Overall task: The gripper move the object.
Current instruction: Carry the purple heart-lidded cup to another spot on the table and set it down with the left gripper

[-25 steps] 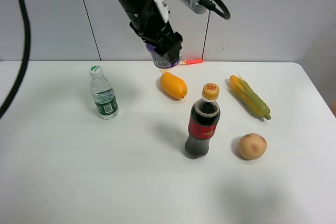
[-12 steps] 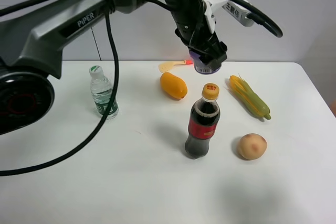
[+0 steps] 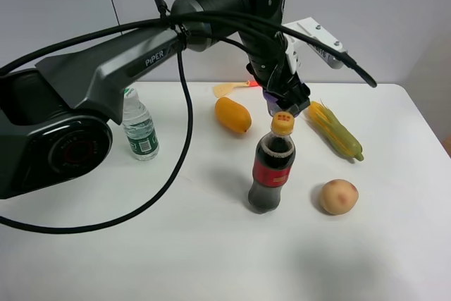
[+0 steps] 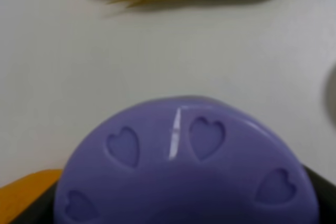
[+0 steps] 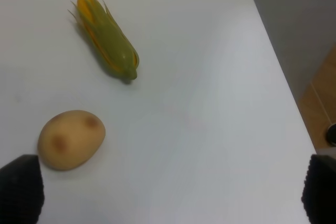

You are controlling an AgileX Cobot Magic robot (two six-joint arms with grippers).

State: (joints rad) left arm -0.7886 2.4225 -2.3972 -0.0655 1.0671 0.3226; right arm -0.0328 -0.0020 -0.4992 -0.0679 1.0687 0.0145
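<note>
One squat, round, glossy lilac tub (image 4: 184,177), heart-shaped perforations, between left gripper (image 3: 287,100) jaws.

Squat lilac tub (image 4: 184,177), heart-shaped holes in lid, gripped upright in left hand (image 3: 285,102).

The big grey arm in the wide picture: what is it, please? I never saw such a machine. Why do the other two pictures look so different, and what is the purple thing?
It is one of a robot's two arms. The wide picture comes from a camera mounted high; the other two come from cameras on the wrists. The left arm's fingers hold a small purple tub with heart holes above the white table. The right arm's fingers stand open, empty. On the table: a cola bottle, a water bottle, corn, a potato, an orange fruit.
</note>
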